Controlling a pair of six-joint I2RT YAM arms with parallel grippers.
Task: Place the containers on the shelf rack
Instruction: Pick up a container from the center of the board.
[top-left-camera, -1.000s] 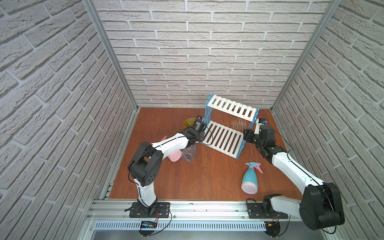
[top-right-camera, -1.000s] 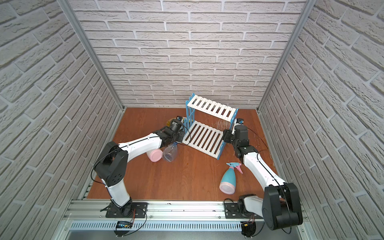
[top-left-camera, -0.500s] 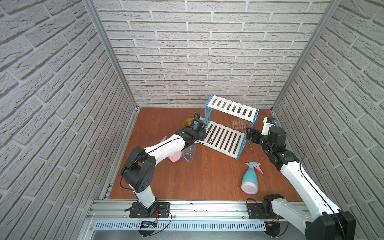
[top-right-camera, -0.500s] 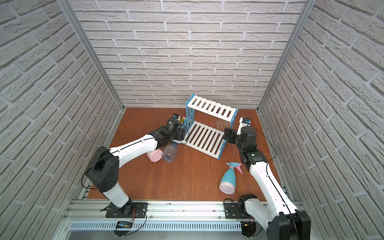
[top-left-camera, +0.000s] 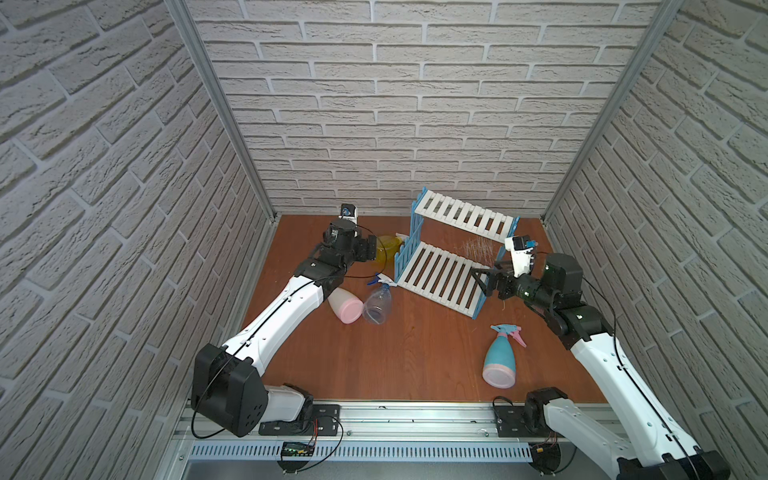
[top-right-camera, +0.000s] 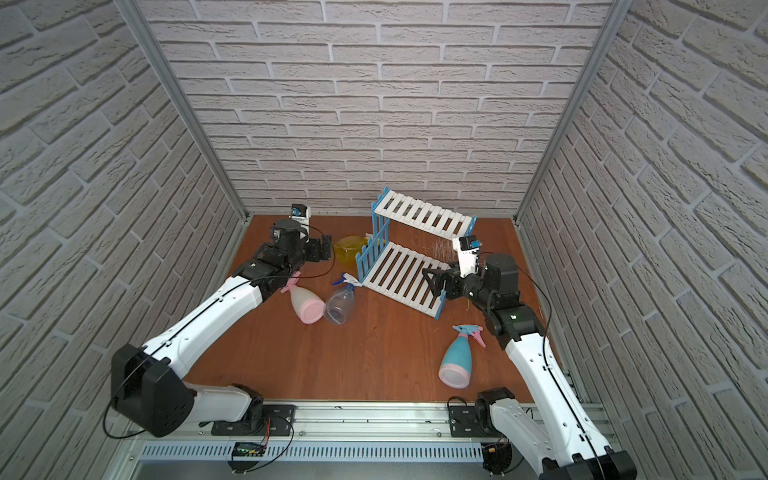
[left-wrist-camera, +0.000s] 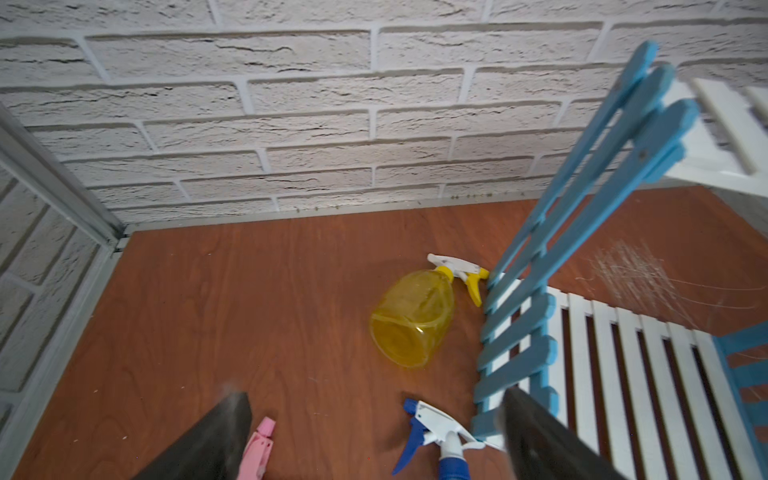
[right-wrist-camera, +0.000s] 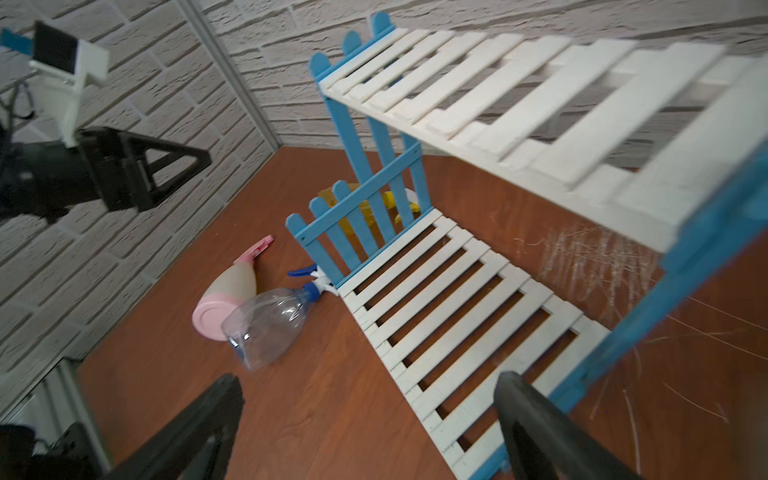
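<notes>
1. Shelf rack (top-left-camera: 440, 277) stands on the bench (top-left-camera: 415, 357) between the two tools, and all four bottles lie on their sides on the bench.
2. Left tool (top-left-camera: 371, 253) is spread wide and grips nothing. The yellow bottle (top-left-camera: 388, 250) lies just ahead of it, beside the rack's blue side panel.
3. Right tool (top-left-camera: 482, 280) is spread too and empty, with the lower shelf directly ahead of it.
4. Only the top views show the light blue bottle (top-left-camera: 500, 360), behind the right tool and well apart from the rack.
5. Left wrist view shows the yellow bottle whole, its nozzle at the pickets. Of the cream-white bottle (left-wrist-camera: 258, 446) and the clear bottle (left-wrist-camera: 432, 436) it shows only the trigger heads, close under the tool.
6. Right wrist view shows these two whole, side by side ahead of the right tool, the clear trigger against the rack's corner. The yellow one shows only through the pickets.
7. Bench is of red-brown wood pattern, with pale scratches (top-left-camera: 476, 249) below the upper shelf. White brick walls (top-left-camera: 415, 104) close three sides.
</notes>
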